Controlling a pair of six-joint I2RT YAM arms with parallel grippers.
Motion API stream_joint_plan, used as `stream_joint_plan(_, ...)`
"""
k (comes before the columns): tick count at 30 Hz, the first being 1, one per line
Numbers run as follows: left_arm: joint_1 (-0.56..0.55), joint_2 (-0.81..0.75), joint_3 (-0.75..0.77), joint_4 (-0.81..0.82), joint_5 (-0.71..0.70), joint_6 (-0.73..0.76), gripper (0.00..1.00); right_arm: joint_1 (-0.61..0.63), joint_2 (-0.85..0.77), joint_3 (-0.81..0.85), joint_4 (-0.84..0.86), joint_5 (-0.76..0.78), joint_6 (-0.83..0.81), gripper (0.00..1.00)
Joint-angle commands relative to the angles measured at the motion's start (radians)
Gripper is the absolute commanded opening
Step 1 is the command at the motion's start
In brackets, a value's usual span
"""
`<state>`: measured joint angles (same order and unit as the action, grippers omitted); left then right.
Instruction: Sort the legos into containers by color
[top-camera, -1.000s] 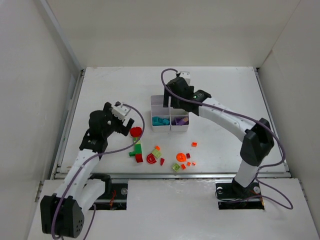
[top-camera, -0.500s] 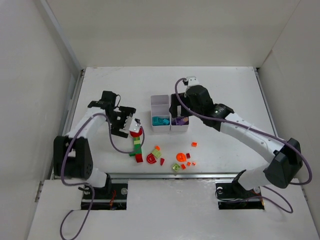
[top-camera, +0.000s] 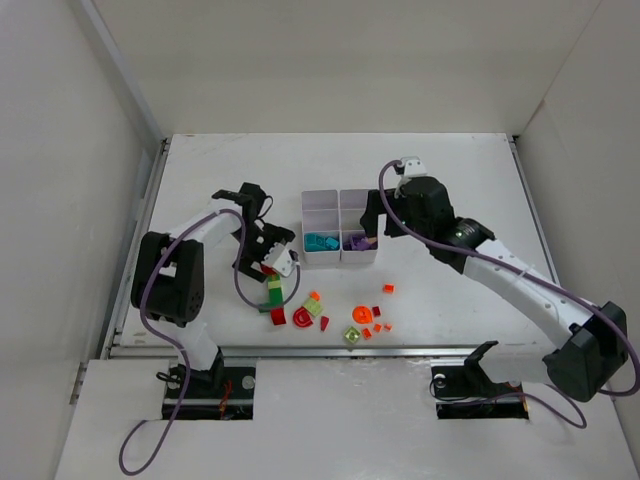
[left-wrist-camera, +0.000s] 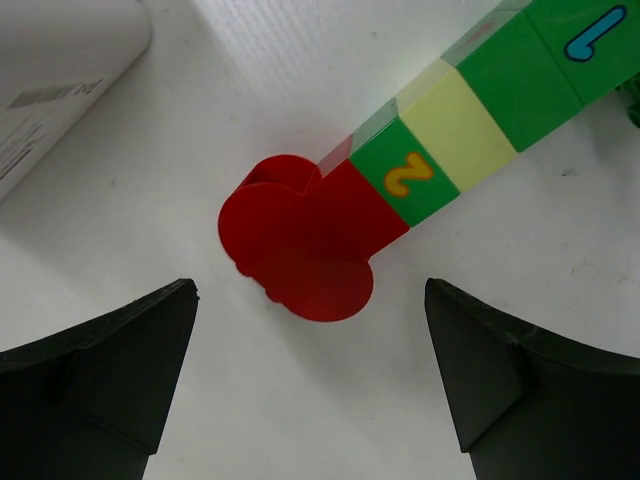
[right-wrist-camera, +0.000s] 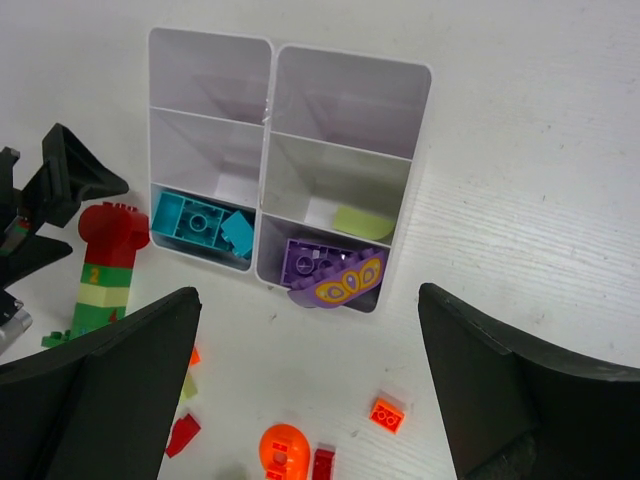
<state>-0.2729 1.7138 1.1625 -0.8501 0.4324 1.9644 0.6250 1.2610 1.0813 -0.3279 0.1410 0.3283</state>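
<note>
The white organiser (top-camera: 339, 200) stands mid-table. Its front left compartment holds teal bricks (right-wrist-camera: 200, 222), the front right purple pieces (right-wrist-camera: 325, 270), and the middle right a lime piece (right-wrist-camera: 362, 222). A stack with a red rounded piece (left-wrist-camera: 300, 240) on green and lime bricks (left-wrist-camera: 455, 120) lies left of it (top-camera: 273, 290). My left gripper (top-camera: 272, 252) (left-wrist-camera: 310, 390) is open and empty, just above the red piece. My right gripper (top-camera: 378, 222) (right-wrist-camera: 310, 400) is open and empty, above the organiser's right front. Loose red, orange and lime bricks (top-camera: 361, 314) lie in front.
A small orange brick (right-wrist-camera: 388, 413), an orange round piece (right-wrist-camera: 283, 450) and red bits (right-wrist-camera: 183, 432) lie in front of the organiser. A red arc piece (top-camera: 300, 318) sits by the stack's near end. White walls enclose the table.
My left arm has swung round and its gripper has moved right onto the red end of the stack. My right gripper has moved right and slightly to the front, up to the organiser's right edge.
</note>
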Motion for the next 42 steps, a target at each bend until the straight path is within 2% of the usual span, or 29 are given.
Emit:
stream_joint_plan(1, -0.012, 0.004, 0.031, -0.084, -0.027, 0.722, 0.96, -0.013, -0.018, -0.015, 0.039, -0.017, -0.017, 0.95)
stream_joint_plan(6, -0.025, 0.035, 0.022, -0.035, -0.027, 0.666, 0.86, -0.013, -0.018, -0.024, 0.039, -0.026, -0.017, 0.95)
stream_joint_plan(12, -0.034, 0.044, 0.003, 0.017, 0.002, 0.640, 0.79, -0.013, -0.018, -0.044, 0.049, -0.035, -0.006, 0.95)
stream_joint_plan(18, -0.034, 0.024, -0.060, 0.078, 0.034, 0.590, 0.67, -0.013, -0.028, -0.055, 0.049, -0.046, 0.026, 0.95)
stream_joint_plan(21, -0.052, 0.024, -0.069, 0.089, 0.023, 0.554, 0.57, -0.013, -0.028, -0.055, 0.049, -0.055, 0.035, 0.95)
stream_joint_plan(23, -0.052, 0.024, -0.079, 0.100, 0.023, 0.554, 0.42, -0.013, -0.028, -0.055, 0.049, -0.055, 0.035, 0.95)
stream_joint_plan(27, -0.052, 0.001, -0.099, 0.091, 0.012, 0.535, 0.27, -0.013, -0.028, -0.055, 0.049, -0.055, 0.044, 0.95)
stream_joint_plan(28, -0.052, -0.011, -0.112, 0.091, 0.002, 0.524, 0.19, -0.013, -0.037, -0.055, 0.049, -0.055, 0.044, 0.95)
stream_joint_plan(30, -0.052, -0.025, -0.125, 0.082, 0.002, 0.512, 0.12, -0.004, -0.037, -0.055, 0.040, -0.055, 0.044, 0.95)
stream_joint_plan(32, -0.052, -0.037, -0.135, 0.082, 0.015, 0.479, 0.00, 0.005, -0.037, -0.046, 0.029, -0.044, 0.044, 0.95)
stream_joint_plan(34, -0.052, -0.048, -0.126, 0.082, 0.034, 0.437, 0.00, 0.005, -0.037, -0.034, 0.017, -0.044, 0.044, 0.95)
stream_joint_plan(40, -0.032, -0.108, -0.034, 0.106, 0.118, 0.141, 0.00, 0.025, -0.037, 0.025, -0.002, -0.024, 0.011, 0.95)
stream_joint_plan(42, -0.019, -0.147, -0.024, 0.106, 0.129, 0.088, 0.00, 0.035, -0.037, 0.035, -0.002, -0.035, 0.000, 0.95)
